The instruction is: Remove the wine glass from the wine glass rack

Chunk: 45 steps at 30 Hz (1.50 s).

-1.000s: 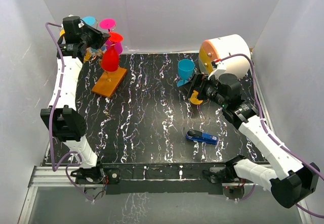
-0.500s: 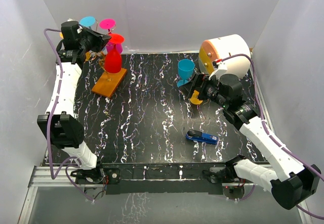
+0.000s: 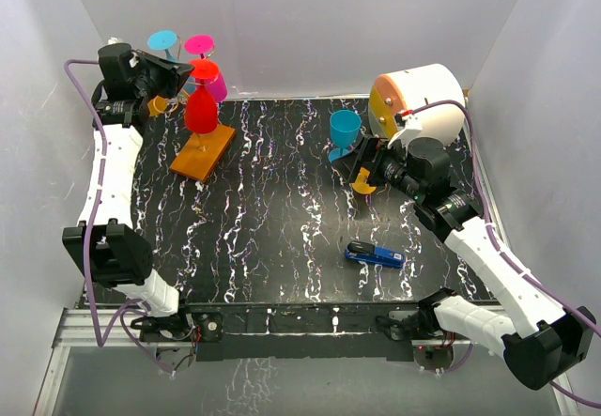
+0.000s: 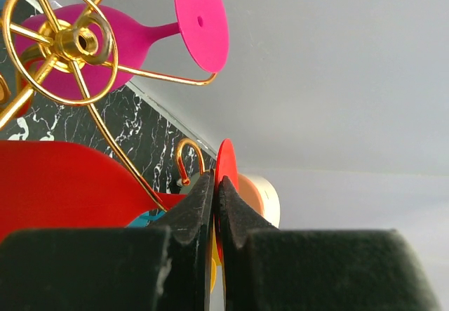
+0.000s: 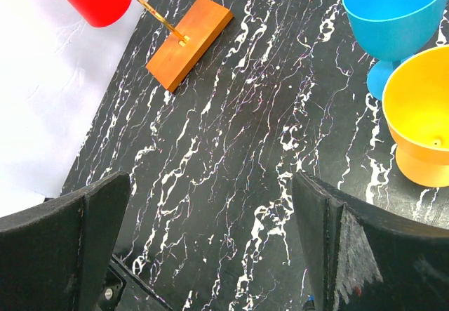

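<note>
The wine glass rack (image 3: 184,92) is gold wire on an orange base (image 3: 202,150) at the far left; its hub (image 4: 74,42) shows in the left wrist view. A red wine glass (image 3: 201,111) hangs bowl down, its foot (image 3: 205,68) on top. My left gripper (image 3: 180,75) is shut on the edge of that red foot (image 4: 226,163), beside a curled arm end (image 4: 188,158). A magenta glass (image 4: 105,37) and a cyan glass (image 3: 163,40) also hang there. My right gripper (image 5: 210,248) is open and empty above the table.
A blue glass (image 3: 344,131) and a yellow glass (image 3: 364,179) stand near my right gripper, also in the right wrist view (image 5: 396,16) (image 5: 421,125). A white and orange roll (image 3: 420,97) lies at the back right. A blue stapler (image 3: 376,254) lies near the front.
My left arm has drawn back to the left, and the red glass has shifted slightly left with it. The right arm has not moved.
</note>
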{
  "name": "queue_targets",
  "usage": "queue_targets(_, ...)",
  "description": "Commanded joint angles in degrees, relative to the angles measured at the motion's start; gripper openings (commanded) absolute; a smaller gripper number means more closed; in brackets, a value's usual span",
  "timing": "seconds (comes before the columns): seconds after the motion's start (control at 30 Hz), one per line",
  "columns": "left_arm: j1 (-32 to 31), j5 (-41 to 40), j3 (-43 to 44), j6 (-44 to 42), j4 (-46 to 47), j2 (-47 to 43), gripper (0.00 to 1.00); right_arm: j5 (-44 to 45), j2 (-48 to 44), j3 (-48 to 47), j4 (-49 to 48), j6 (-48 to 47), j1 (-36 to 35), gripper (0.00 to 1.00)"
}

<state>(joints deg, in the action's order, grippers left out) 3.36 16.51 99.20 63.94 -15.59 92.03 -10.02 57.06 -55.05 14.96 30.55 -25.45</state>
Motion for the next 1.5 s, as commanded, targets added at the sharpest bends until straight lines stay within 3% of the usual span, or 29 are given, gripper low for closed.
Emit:
queue_targets(0.0,1.36,1.46,-0.11,0.19,1.98,-3.24,0.00,0.26,-1.04,-2.52,-2.54,0.29,-0.19,0.98)
queue_targets(0.77,1.06,1.01,11.78,3.38,0.83,8.76,0.00,0.63,-0.72,-2.74,-2.42,0.13,-0.21,0.98)
queue_targets(0.97,0.83,-2.36,11.67,3.14,0.21,7.99,0.00,0.95,-0.99,-2.71,-2.31,-0.01,-0.21,0.98)
queue_targets(1.47,-1.79,3.41,14.36,3.77,3.06,11.24,0.00,0.61,-0.87,-3.14,-2.42,0.11,-0.21,0.98)
